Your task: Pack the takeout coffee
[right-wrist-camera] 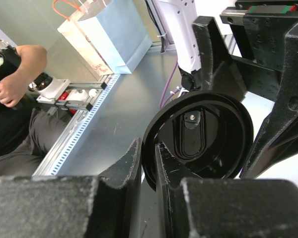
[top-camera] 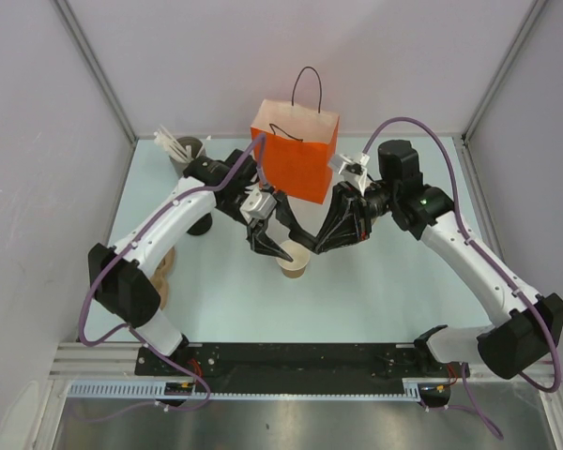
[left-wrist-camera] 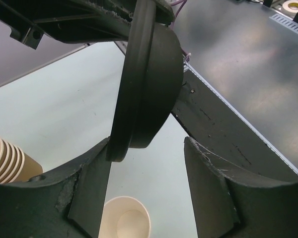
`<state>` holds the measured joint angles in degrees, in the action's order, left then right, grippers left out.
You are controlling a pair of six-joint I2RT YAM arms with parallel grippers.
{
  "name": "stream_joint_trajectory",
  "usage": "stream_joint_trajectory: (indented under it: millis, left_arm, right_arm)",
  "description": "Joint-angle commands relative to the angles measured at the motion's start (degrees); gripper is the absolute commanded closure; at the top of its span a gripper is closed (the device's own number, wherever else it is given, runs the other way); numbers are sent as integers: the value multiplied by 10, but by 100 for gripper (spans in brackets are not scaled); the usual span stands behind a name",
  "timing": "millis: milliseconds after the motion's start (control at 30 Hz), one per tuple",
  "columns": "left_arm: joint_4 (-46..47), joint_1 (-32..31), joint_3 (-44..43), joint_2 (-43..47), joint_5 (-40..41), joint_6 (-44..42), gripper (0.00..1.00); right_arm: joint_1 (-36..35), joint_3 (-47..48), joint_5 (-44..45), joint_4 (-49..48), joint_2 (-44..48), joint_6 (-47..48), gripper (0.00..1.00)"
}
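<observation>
Lidding step in hand: right gripper point(right-wrist-camera: 148, 159) pinches the black lid point(right-wrist-camera: 198, 134) on edge above the open paper cup point(top-camera: 294, 267) at mid-counter, left gripper point(left-wrist-camera: 146, 158) spread wide over it; next, the lid likely needs levelling and pressing squarely on.

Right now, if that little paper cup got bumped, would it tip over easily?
Probably: the paper cup looks empty inside, so likely light and easy to slide or topple. It is lidless, the black lid held apart, so its thin rim may dent if squeezed.
</observation>
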<state>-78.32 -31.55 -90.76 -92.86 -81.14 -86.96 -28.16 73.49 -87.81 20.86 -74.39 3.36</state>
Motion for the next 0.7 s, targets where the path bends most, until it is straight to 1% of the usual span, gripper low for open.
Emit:
stream_joint_trajectory:
  millis: [0, 167, 300, 333, 367, 467, 500, 533, 667]
  left_arm:
    - [-52, -22, -21, 27, -177, -26, 34]
    - [-51, -23, -21, 29, -177, -26, 34]
    - [-52, -24, -22, 29, -177, -25, 39]
    - [-53, -25, -21, 29, -177, -25, 43]
    - [-53, -25, -21, 27, -177, -24, 49]
    - [-53, -26, -21, 24, -177, -24, 59]
    - [-52, -26, -21, 23, -176, -24, 61]
    - [-53, -27, -22, 22, -177, -24, 65]
    - [-53, -27, -23, 22, -176, -22, 72]
  right_arm:
    - [9, -5, -64, -21, -15, 6, 94]
    - [10, -8, -61, -23, -20, 5, 94]
    - [13, -10, -64, -28, -26, 2, 94]
    - [13, -9, -63, -30, -25, -1, 95]
    - [13, -9, -64, -31, -25, -2, 94]
    - [14, -9, -63, -32, -23, -3, 95]
    - [14, -9, -63, -32, -23, -3, 95]
    - [14, -11, -63, -32, -23, -3, 94]
    - [16, -10, -55, -31, -23, -1, 93]
